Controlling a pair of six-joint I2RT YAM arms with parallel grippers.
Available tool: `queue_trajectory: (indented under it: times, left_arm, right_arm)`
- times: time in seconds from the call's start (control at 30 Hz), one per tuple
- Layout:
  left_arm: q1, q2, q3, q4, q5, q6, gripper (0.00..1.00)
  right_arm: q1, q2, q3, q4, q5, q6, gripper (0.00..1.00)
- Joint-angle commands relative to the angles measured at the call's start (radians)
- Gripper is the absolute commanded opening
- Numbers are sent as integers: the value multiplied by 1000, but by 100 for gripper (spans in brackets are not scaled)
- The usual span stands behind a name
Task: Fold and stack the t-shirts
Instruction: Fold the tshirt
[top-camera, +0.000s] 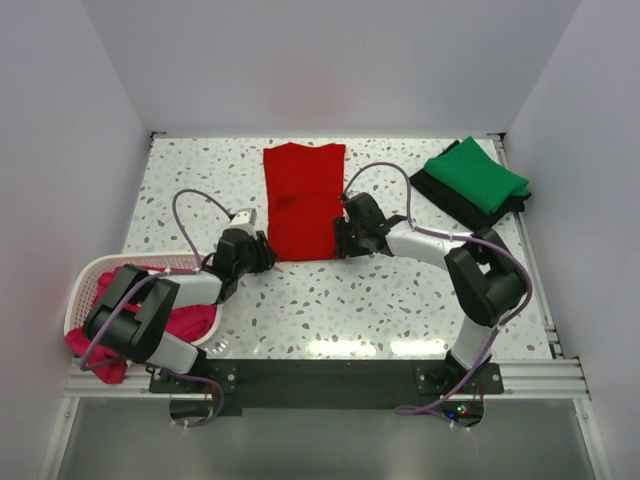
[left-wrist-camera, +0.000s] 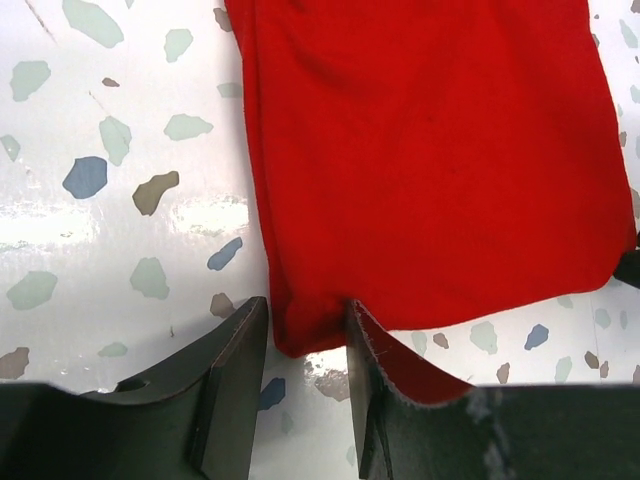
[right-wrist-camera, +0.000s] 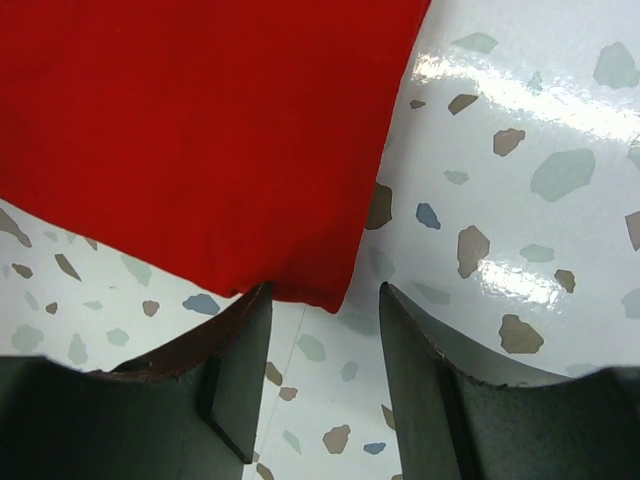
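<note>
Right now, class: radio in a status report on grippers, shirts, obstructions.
Left gripper, right gripper open, each straddling a near corner of the red t-shirt. Green t-shirt folded atop black t-shirt, far right. Nothing blocking.

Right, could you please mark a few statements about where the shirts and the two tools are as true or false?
1. The green shirt lies folded on top of the black shirt. True.
2. The red shirt is inside the basket. False: it lies on the table; the pink shirt is in the basket.
3. The left tool and the right tool each sit at a near corner of the red shirt. True.
4. The right tool is shut on the green shirt. False: it is open at the red shirt's corner, far from the green one.
</note>
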Motion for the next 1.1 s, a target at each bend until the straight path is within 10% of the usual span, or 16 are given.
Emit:
queue_trajectory:
  times: [0.0, 0.23, 0.47, 1.07]
  left_arm:
    - [-5, 25, 6, 15, 6, -6, 41]
    - [-3, 41, 6, 26, 6, -6, 31]
    - [-3, 82, 20, 31, 6, 0, 5]
    - [-21, -24, 0, -64, -60, 10, 6]
  right_arm:
    - [-5, 12, 6, 39, -10, 14, 50]
    - [-5, 58, 20, 27, -44, 14, 40]
    - [-12, 66, 29, -7, -44, 7, 10]
    - [-17, 10, 47, -106, 23, -37, 22]
